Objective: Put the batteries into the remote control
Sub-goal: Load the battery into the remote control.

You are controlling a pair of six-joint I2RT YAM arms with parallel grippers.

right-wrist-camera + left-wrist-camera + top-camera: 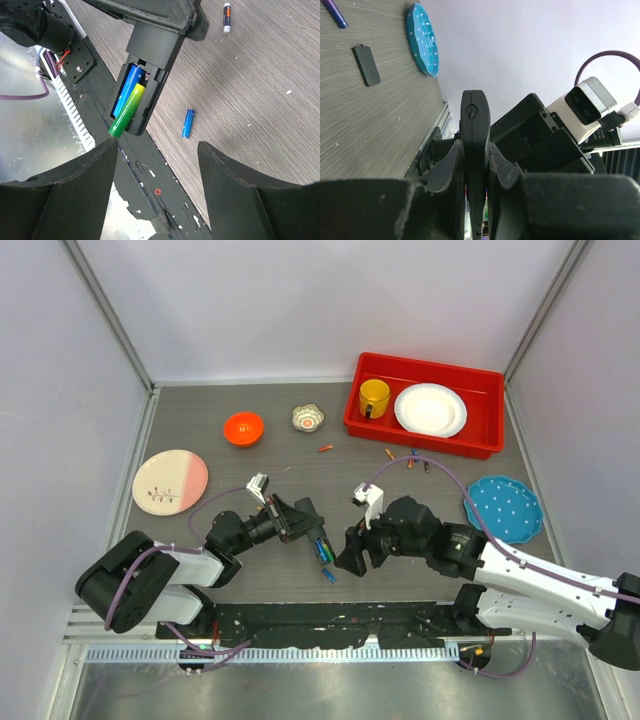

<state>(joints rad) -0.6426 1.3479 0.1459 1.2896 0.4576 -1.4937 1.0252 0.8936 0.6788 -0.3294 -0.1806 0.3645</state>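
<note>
My left gripper is shut on the black remote control and holds it above the table's front edge. In the right wrist view the remote shows its open recess. A blue battery lies seated in it. A green-yellow battery sits tilted, with its green end sticking out past the remote's end. My right gripper is open and empty, just below the remote, with its left fingertip close to the green end. A loose blue battery lies on the table beside it.
A dark battery lies farther out. Several small batteries lie in front of the red bin. A black battery cover, a purple battery and a teal plate are on the right. An orange bowl and a pink plate are on the left.
</note>
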